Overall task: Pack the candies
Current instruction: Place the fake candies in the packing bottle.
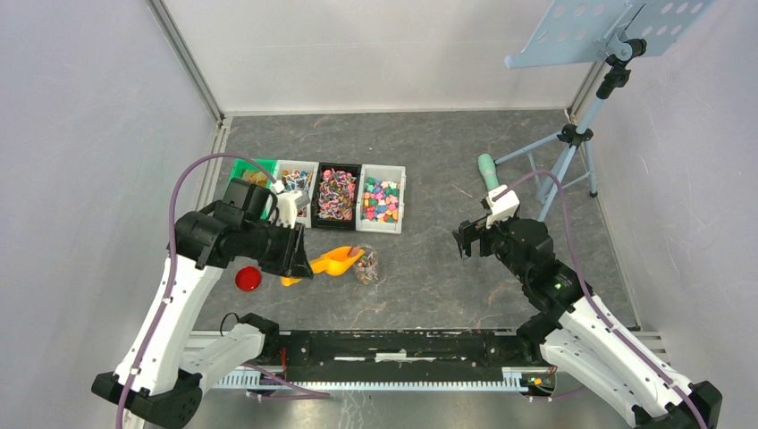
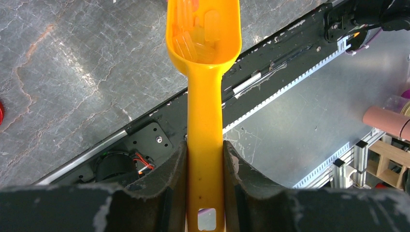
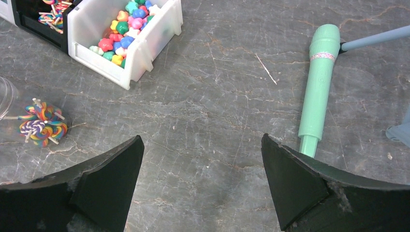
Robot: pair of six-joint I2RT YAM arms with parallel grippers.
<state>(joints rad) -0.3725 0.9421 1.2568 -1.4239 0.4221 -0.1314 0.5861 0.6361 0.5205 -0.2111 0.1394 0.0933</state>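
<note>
Left end effector [image 2: 205, 154] pinches the orange scoop [image 2: 203, 43] near the jar [image 1: 367, 265]; right end effector [image 3: 203, 159] hangs spread. Candies [image 3: 121, 30] fill the bins [image 3: 145, 55]; a mistimed tilt could scatter them over the counter [image 3: 217, 96]

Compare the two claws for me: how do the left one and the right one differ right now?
The left gripper is closed on the handle of the orange scoop; the right gripper stands wide open, holding nothing. The left gripper sits just in front of the candy bins; the right gripper hangs off to the side, near a green stick. Both have black two-finger jaws.
</note>
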